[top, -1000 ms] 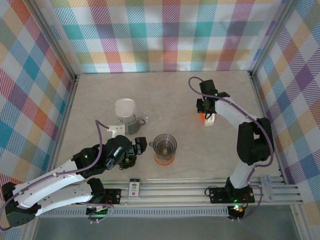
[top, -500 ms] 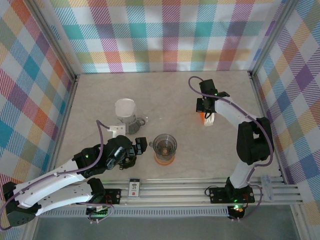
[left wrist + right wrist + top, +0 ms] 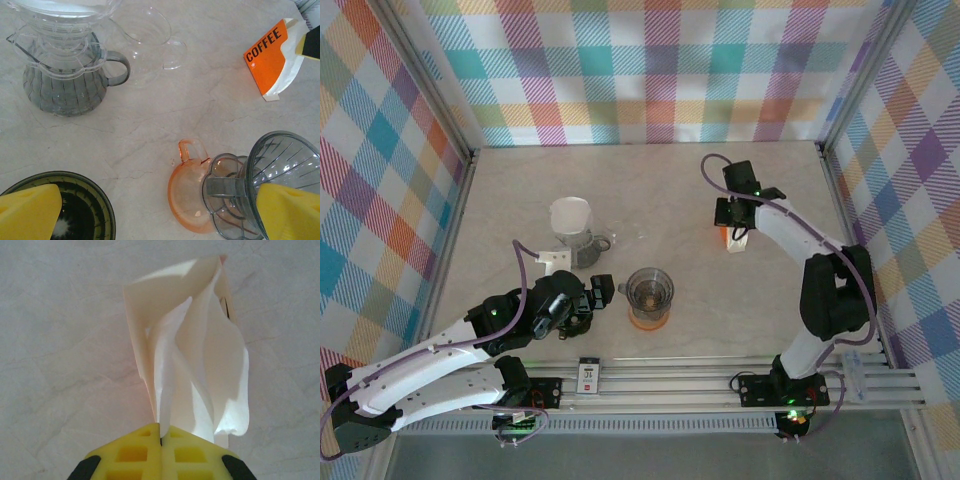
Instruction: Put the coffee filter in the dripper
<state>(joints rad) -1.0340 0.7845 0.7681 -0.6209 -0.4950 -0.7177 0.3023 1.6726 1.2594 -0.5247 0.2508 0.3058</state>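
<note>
The coffee filter (image 3: 190, 355) is a white folded paper fanning out of an orange "COFFEE" pack (image 3: 269, 59) that lies on the table at the right. My right gripper (image 3: 161, 436) is shut on one sheet's near edge, and from above it (image 3: 736, 232) sits right over the pack. The dripper (image 3: 650, 292), a clear grey ribbed cone (image 3: 285, 160), stands on an orange glass cup at the table's middle front. My left gripper (image 3: 603, 300) is open just left of the dripper, with nothing between its yellow fingers (image 3: 30, 212).
A second clear dripper on a grey glass server (image 3: 575, 228) stands left of centre, with a clear glass cup beside it. A black round object (image 3: 80, 215) sits under the left finger. Frame posts and checked walls ring the table (image 3: 650, 190).
My right gripper's jaws have closed on the filter sheet, and that arm has shifted slightly to the right. The left arm has stayed still.
</note>
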